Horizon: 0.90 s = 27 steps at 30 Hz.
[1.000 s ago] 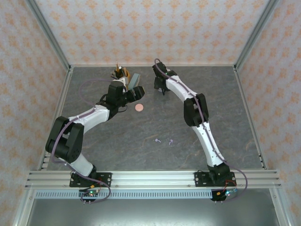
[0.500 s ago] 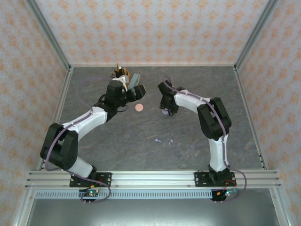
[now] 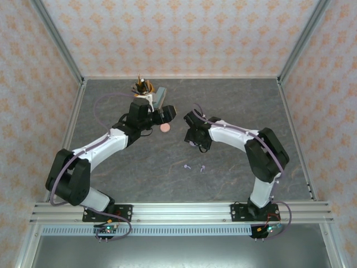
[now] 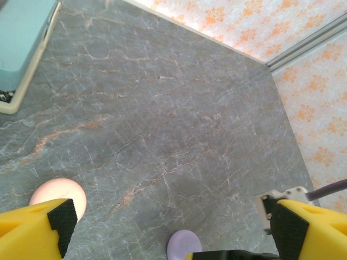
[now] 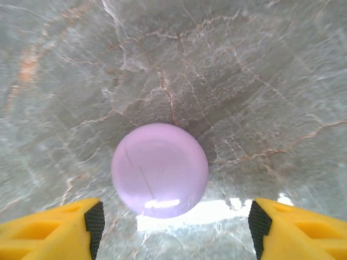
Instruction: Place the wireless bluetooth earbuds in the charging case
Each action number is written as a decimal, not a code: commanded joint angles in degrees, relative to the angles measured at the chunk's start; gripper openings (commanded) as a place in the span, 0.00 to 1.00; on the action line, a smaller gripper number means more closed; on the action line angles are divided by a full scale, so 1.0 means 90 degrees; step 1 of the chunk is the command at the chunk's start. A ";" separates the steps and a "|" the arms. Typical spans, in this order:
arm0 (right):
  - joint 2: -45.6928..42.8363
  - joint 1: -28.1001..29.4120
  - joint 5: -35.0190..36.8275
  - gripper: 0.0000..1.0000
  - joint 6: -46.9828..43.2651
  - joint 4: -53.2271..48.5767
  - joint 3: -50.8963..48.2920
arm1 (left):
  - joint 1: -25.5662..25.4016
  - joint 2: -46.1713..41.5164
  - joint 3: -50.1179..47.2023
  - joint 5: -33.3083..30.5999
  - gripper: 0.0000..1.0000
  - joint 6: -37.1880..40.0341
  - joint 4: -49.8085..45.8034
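Nearest the bases we saw two earbuds [image 3: 202, 167] loose on the table [image 3: 139, 167]. Beyond, our right gripper [image 5: 173, 227] pointed down, fingers spread around a lilac disc [image 5: 160, 170] without touching it. Our outstretched left gripper [image 4: 169, 227], fingers spread, hung by a pink disc [image 4: 58, 196], with a teal box [image 3: 160, 95] behind.

Grey marble-look bench [image 5: 244, 81] with a faint sheen, smooth glossy lilac plastic disc [image 5: 159, 170], duller pale pink disc [image 4: 59, 194], right gripper [image 5: 174, 222] with smooth yellow plastic fingers [image 5: 49, 230] and matt black pads [image 5: 95, 219]

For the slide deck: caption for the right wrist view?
Open yellow fingers hover over a lilac disc on the grey marbled table.
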 commanded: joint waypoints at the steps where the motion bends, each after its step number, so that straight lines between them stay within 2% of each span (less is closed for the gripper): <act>1: -0.0415 0.0019 0.0360 0.72 -0.0893 -0.0323 -0.0045 | -0.0015 -0.0416 -0.0061 -0.0319 1.00 0.0282 -0.0270; 4: -0.0466 0.0019 0.0388 0.72 -0.1823 -0.0395 -0.0022 | 0.0005 -0.0549 -0.0052 -0.0428 1.00 0.0357 -0.0454; 8: -0.0323 0.0019 0.0462 0.72 -0.2262 -0.0715 0.0156 | 0.0047 -0.0641 -0.0033 -0.0486 1.00 0.0357 -0.0588; 19: 0.0320 0.0019 -0.0193 0.71 -0.1669 -0.0088 0.0124 | 0.0066 -0.0633 0.0123 -0.0498 1.00 0.0536 -0.0747; 27: 0.0854 0.0057 -0.0664 0.69 -0.1461 0.0139 0.0601 | 0.0066 -0.0551 0.0134 -0.0464 1.00 0.0495 -0.0689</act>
